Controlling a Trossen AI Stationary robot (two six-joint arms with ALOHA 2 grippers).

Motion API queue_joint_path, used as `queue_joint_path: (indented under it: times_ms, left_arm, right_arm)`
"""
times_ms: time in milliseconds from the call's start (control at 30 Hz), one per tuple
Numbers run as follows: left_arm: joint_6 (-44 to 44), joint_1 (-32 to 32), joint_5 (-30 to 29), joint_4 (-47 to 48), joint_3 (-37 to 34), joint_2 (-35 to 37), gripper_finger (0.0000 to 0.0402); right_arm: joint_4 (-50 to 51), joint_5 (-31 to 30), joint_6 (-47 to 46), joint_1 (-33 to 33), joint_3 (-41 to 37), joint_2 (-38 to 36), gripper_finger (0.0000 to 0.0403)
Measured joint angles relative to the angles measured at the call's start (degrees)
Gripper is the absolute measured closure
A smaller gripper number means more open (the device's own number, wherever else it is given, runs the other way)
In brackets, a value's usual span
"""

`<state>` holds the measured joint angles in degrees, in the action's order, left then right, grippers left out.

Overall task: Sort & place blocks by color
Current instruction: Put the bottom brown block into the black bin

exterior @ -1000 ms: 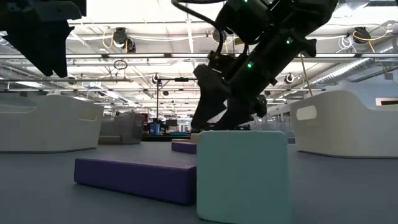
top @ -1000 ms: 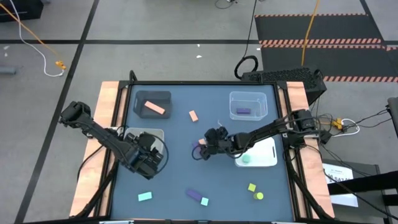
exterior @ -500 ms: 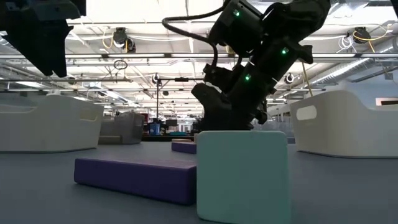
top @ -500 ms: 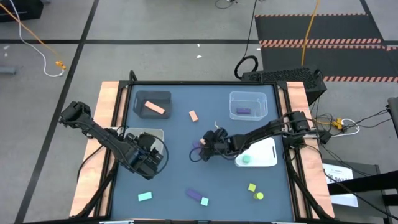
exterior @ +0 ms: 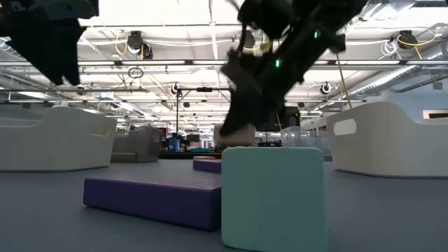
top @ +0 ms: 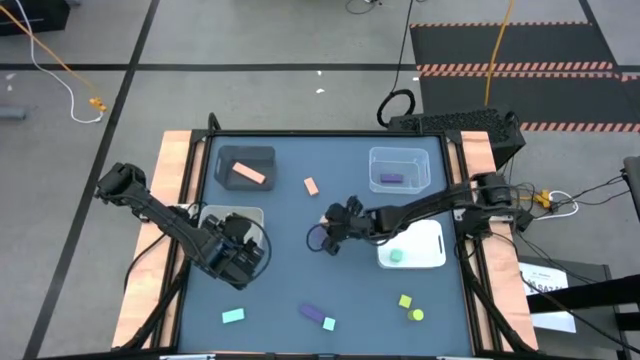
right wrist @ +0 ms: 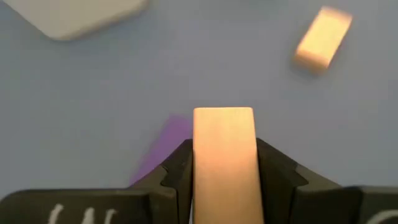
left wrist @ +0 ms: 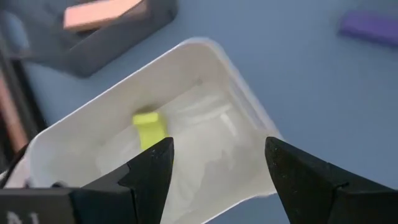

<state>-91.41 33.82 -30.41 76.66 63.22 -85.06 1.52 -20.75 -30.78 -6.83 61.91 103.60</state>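
Right gripper (right wrist: 224, 180) clamped on orange block (right wrist: 224, 149) mid-table, lifted clear — purple block (right wrist: 165, 146) beneath. Left gripper (left wrist: 214, 165) wide open, empty, above white bin (left wrist: 205, 56).

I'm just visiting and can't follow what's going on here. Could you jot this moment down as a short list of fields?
Right gripper: mid-table, shut on an orange block, lifted off the table
Left gripper: open, empty, hovering over the white bin
White bin: holds a yellow-green block
Dark grey bin: holds an orange bar
Clear bin: holds a purple block
Loose orange block: on the table between the dark grey and clear bins
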Motion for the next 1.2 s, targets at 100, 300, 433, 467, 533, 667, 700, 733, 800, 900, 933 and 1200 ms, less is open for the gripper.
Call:
queue_joint_path:
  times_ms: [100,300,433,467,533,667,700,733,800,900,933,1200]
  left_arm:
    - [5.0,0.0,-5.8,-5.3,0.0,0.0,0.0147]
    - [29.8,0.0,-22.2,-26.4,0.0,0.0,0.0147]
    - [51.0,0.0,-26.6,-44.7,0.0,0.0,0.0147]
    - [55.3,0.0,-26.9,-49.0,0.0,0.0,0.0147]
    - [62.4,0.0,-27.9,-56.9,0.0,0.0,0.0147]
    - [70.9,-0.2,-29.8,-66.6,0.0,0.0,0.0147]
    - [72.3,-0.4,-29.8,-68.0,0.0,0.0,0.0147]
    - [73.4,-0.5,-29.7,-69.4,0.0,0.0,0.0147]
    - [75.1,-1.1,-29.3,-72.1,0.0,-0.4,0.0147]
    - [79.1,-1.9,-26.1,-76.0,0.0,-1.7,0.0147]
    - [80.6,-2.2,-25.3,-77.8,0.0,-2.2,0.0147]
    - [89.5,-4.8,-22.4,-89.9,0.0,-5.1,0.0147]
  right_arm:
    - [0.0,0.0,4.1,0.0,0.0,-4.1,0.0291]
    - [-4.9,-0.1,14.5,0.0,-0.2,-11.5,0.0291]
    - [-14.3,3.8,22.1,-0.3,-1.9,-15.4,0.0291]
    - [-16.9,5.9,23.7,-0.5,-2.5,-16.3,0.0291]
    - [-20.1,11.0,26.7,-0.8,-3.7,-17.6,0.0291]
    - [-27.8,18.1,31.7,-2.0,-6.3,-18.9,0.0291]
    - [-30.6,19.2,32.3,-2.3,-6.9,-18.9,0.0291]
    - [-33.5,20.4,33.0,-2.6,-7.5,-18.9,0.0291]
    - [-37.6,22.9,33.7,-2.9,-8.3,-18.9,0.0291]
    - [-40.7,23.9,34.3,-3.2,-8.6,-18.5,0.0291]
    - [-41.3,23.8,34.6,-3.1,-8.6,-18.4,0.0291]
    - [-42.0,24.0,35.0,-3.4,-8.6,-18.4,0.0291]
